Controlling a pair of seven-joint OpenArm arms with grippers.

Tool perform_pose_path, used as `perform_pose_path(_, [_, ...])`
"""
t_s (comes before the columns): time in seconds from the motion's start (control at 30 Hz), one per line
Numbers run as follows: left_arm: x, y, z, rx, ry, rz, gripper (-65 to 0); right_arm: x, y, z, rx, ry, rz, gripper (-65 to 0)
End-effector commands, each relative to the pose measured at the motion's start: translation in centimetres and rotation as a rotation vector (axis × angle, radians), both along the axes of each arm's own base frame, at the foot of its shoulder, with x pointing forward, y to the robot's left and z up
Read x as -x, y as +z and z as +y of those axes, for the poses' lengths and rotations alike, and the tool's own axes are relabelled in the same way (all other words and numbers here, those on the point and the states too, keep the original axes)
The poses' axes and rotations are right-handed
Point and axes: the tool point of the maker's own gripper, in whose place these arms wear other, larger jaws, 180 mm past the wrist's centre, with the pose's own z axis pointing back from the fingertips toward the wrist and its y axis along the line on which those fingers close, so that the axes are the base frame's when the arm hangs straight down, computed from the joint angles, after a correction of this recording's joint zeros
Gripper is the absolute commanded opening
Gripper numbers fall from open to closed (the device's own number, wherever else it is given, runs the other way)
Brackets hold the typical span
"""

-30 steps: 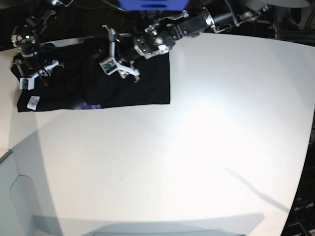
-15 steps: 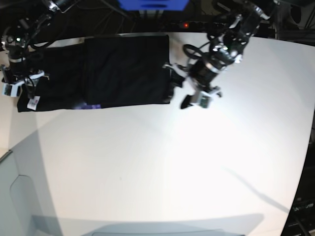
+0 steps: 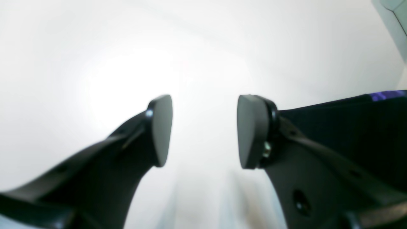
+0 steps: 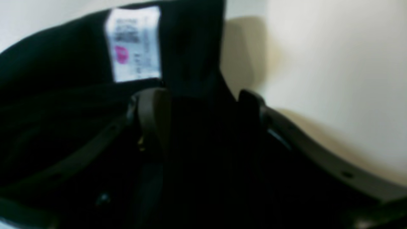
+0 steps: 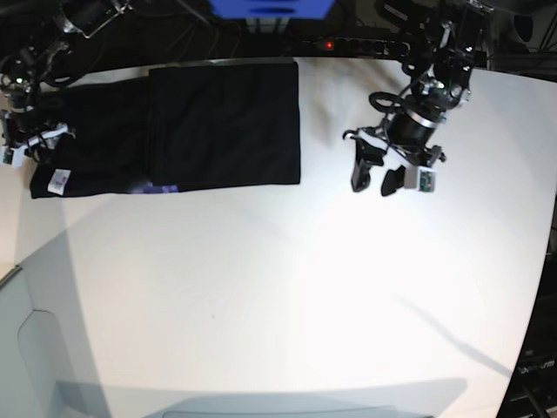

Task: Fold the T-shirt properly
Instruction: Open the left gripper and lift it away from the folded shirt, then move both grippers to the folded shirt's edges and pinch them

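The black T-shirt [image 5: 222, 122] lies folded into a flat rectangle at the table's far left, with its white tag [image 5: 58, 181] at the near-left corner and a purple sliver of print [image 5: 161, 187] along the near edge. My right gripper [image 5: 30, 146] is at the shirt's left end. In the right wrist view the gripper [image 4: 202, 108] is open, with a raised fold of the T-shirt [image 4: 194, 66] between its fingers [image 4: 152, 117] and the tag [image 4: 133, 44] just beyond. My left gripper [image 5: 374, 178] hangs open over bare table right of the shirt. In the left wrist view it [image 3: 205, 132] is empty, with the T-shirt [image 3: 349, 121] at the right.
The white table [image 5: 287, 296] stretches wide in front of and to the right of the shirt. Dark cables and gear [image 5: 365, 39] crowd the far edge. A pale grey panel [image 5: 17, 357] sits at the near-left corner.
My left gripper left the shirt's middle and swung right, out over bare table. My right gripper shifted left to the shirt's end and its jaws widened.
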Motion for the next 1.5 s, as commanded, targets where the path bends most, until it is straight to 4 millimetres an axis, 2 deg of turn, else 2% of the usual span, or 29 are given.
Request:
perform_pose_path(0.0, [-0.4,1.1,-0.1,0.007,-0.005,-0.041,-33.9,-0.5,1.2,-1.1,0.026,-0.005,-0.035,-30.5])
perform_pose_path(0.17, [0.1,0.6,-0.1,0.008,-0.007,-0.024,-33.9,-0.2,0.3,-1.6,0.014,-0.004,-0.010,-30.5])
perform_pose_path(0.4, [0.7,0.0,0.0,-0.001,-0.006,-0.006,-33.9,1.3,-2.5,-1.3,-0.051,-0.018,0.053,-32.6])
perform_pose_path(0.5, [1.0,-0.7,0.1,-0.003,0.001,0.015,-33.9,1.6,-2.8,-1.2,-0.056,-0.018,0.067,-43.2])
perform_pose_path(0.57, [1.2,-1.7,0.5,0.000,0.013,0.045,-33.9,1.8,-3.2,-0.5,-0.068,-0.011,0.075,-56.0])
perform_pose_path(0.6, [1.4,-2.4,0.8,-0.004,0.021,0.063,-33.9,1.7,-3.3,-0.1,-0.069,0.006,0.080,-64.5])
perform_pose_path(0.67, [1.8,-3.8,0.7,0.012,0.041,0.099,-33.9,1.4,-3.5,0.6,-0.067,0.035,0.090,-65.0])
perform_pose_path(0.73, [2.1,-4.8,0.5,0.028,0.061,0.124,-33.9,1.1,-2.7,0.6,-0.050,0.044,0.067,-65.0])
perform_pose_path(0.9, [2.4,-6.2,-1.2,0.085,0.089,0.158,-33.9,-0.9,1.7,1.6,0.038,0.069,-0.040,-65.0])
perform_pose_path(1.03, [2.2,-7.0,-3.7,0.106,0.038,0.180,-33.9,-2.2,6.0,3.5,0.107,0.082,-0.142,-65.0])
perform_pose_path(1.13, [2.2,-7.8,-5.1,0.110,0.001,0.198,-33.9,-2.7,8.6,5.1,0.138,0.085,-0.209,-65.0])
perform_pose_path(1.23, [2.2,-8.1,-5.9,0.111,-0.019,0.206,-33.9,-2.5,10.4,6.8,0.157,0.089,-0.247,-65.0])
perform_pose_path(1.37, [2.0,-8.3,-6.1,0.108,-0.028,0.210,-33.9,-1.9,10.5,9.8,0.146,0.159,-0.221,-65.0])
perform_pose_path(1.47, [2.0,-8.3,-6.1,0.110,-0.026,0.209,-33.9,-1.3,9.5,13.3,0.065,0.251,-0.216,-65.0])
